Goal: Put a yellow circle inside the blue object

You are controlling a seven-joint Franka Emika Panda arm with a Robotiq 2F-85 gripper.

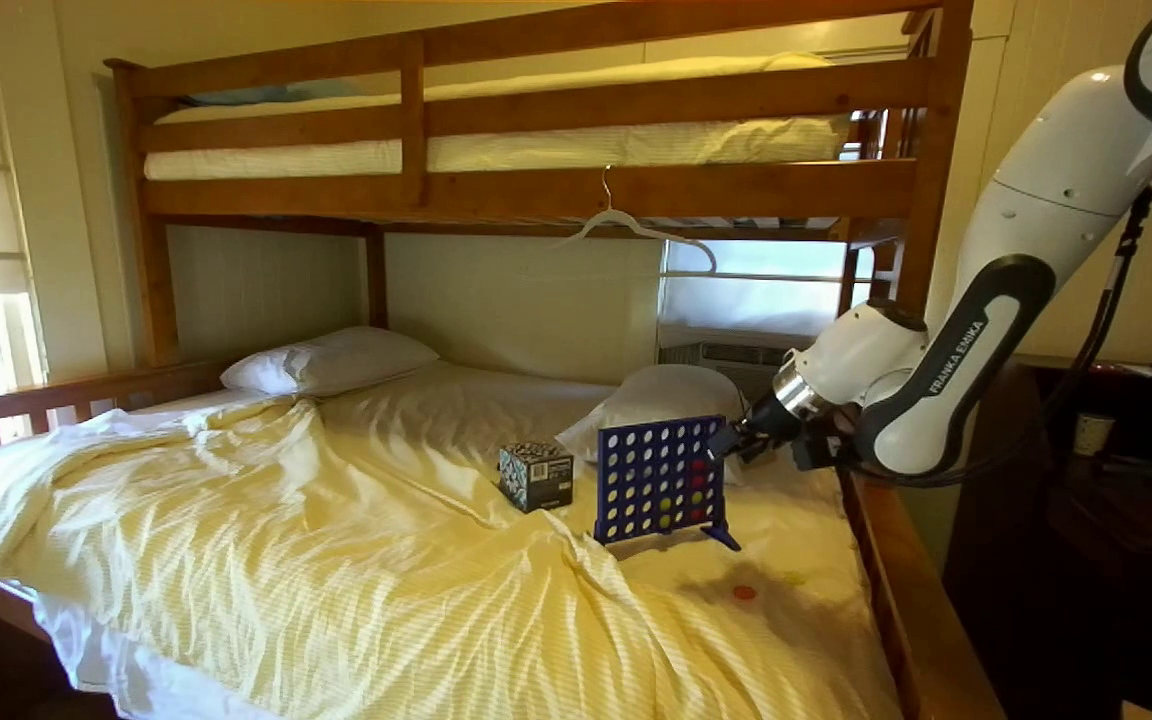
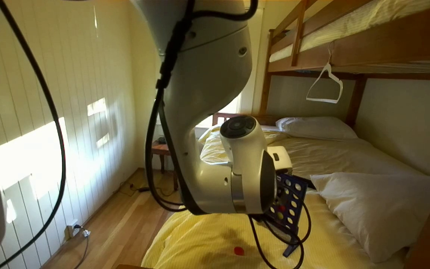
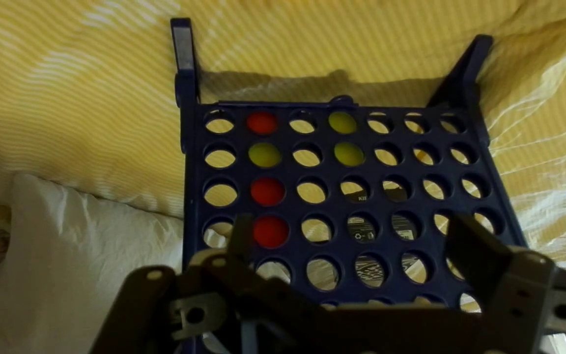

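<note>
Grid [image 1: 656, 483] stands upright on bedding [image 1: 336, 570], feet [image 1: 723, 539] down, long axis level.

The arm [image 1: 1046, 190] comes in from the upper right of an exterior view and slants down to a low bend. From there the wrist [image 1: 861, 355] angles down toward that view's left, the gripper [image 3: 351, 236] tilted likewise. In the wrist view its 2 fingers [image 3: 241, 238] stand wide apart, dark and blurred. In an exterior view the wrist's round black cap [image 2: 238, 126] faces up.
</note>
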